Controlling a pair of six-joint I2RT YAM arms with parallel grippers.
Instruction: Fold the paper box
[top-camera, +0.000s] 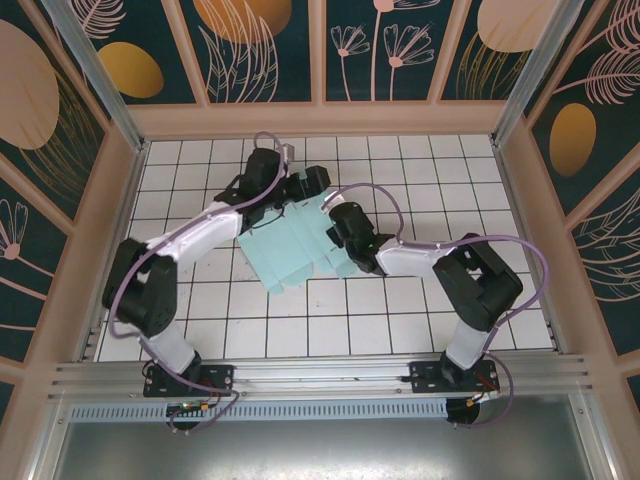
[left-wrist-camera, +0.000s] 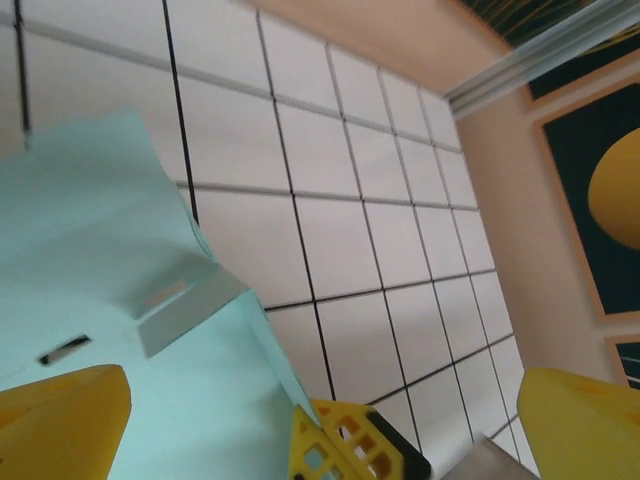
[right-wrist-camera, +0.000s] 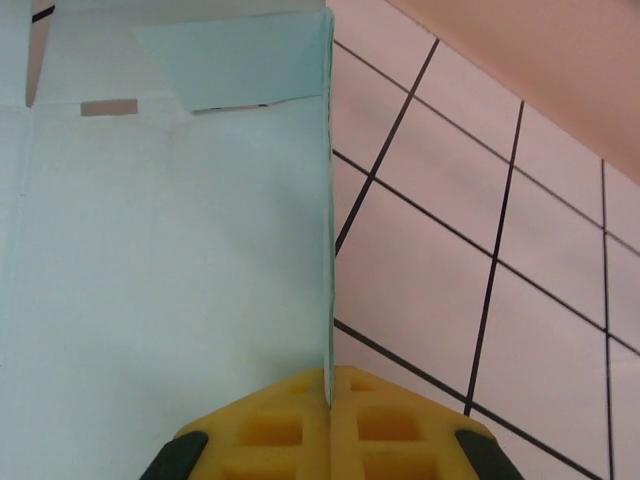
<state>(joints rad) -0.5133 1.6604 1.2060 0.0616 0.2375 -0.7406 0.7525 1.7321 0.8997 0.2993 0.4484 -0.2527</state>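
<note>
Box (top-camera: 285, 250) is mid-frame on the bench (top-camera: 400, 320), a part-folded sheet between the arms. Right gripper (right-wrist-camera: 328, 400) is pinching a raised side panel, the card edge-on between its pads. Left gripper (left-wrist-camera: 325, 385) is spread wide over the card's upper edge, holding nothing. Risk: there's only one pinch on thin card, so any right-arm pull drags or pivots the sheet, or buckles the panel off its crease. Flap (left-wrist-camera: 185, 305) by the slot (left-wrist-camera: 65, 350) may flop flat.
</note>
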